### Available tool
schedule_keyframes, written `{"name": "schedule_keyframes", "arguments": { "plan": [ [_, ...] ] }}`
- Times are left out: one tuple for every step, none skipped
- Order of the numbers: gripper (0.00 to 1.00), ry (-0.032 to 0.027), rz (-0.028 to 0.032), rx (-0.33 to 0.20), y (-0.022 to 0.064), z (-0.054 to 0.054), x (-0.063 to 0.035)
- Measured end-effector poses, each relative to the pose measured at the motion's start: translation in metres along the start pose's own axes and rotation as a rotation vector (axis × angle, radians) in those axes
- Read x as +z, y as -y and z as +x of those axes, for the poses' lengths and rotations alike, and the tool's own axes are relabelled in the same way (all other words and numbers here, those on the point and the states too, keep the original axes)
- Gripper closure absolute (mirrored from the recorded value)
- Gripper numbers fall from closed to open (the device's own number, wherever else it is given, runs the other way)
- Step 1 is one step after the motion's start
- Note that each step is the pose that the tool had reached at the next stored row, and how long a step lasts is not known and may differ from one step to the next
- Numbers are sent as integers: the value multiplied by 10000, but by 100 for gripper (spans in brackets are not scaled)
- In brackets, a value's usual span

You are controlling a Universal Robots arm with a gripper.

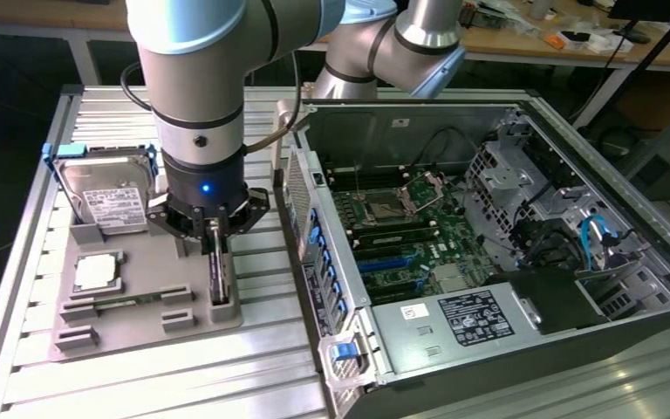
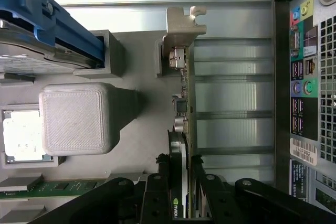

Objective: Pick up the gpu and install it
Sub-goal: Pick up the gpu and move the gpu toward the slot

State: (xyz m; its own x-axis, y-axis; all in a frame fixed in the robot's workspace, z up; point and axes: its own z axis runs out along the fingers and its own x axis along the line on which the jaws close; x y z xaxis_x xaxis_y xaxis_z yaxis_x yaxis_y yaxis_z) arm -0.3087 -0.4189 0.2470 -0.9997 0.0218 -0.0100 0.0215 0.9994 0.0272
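The gpu is a thin dark card standing on edge in a slot of the grey holder tray, on the side nearest the open computer case. My gripper comes straight down over it. In the wrist view the gpu runs away from the camera to its silver bracket. My gripper has its black fingers pressed against both faces of the card's near end, shut on it. The card still sits in its slot.
The tray also holds a hard drive in a blue frame, a square CPU and a memory stick. The open computer case with its motherboard lies at the exterior view's right, its rear panel close beside the card.
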Motion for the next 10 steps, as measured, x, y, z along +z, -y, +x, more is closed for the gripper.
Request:
{"name": "schedule_keyframes", "arguments": {
  "plan": [
    [73, -2, 1, 0, 0, 0, -8],
    [73, -1, 1, 0, 0, 0, -16],
    [73, -2, 1, 0, -1, 0, -28],
    [73, -2, 1, -1, -1, 0, -33],
    [73, 0, 0, -1, -1, 0, -33],
    [73, 0, 0, -1, -1, 0, -33],
    [73, 0, -3, 0, -1, 0, -33],
    [73, -1, -9, -1, -1, 0, -34],
    [73, -1, -9, 0, -1, 0, -34],
    [73, -2, -10, 0, -1, 0, -34]
  ]
}}
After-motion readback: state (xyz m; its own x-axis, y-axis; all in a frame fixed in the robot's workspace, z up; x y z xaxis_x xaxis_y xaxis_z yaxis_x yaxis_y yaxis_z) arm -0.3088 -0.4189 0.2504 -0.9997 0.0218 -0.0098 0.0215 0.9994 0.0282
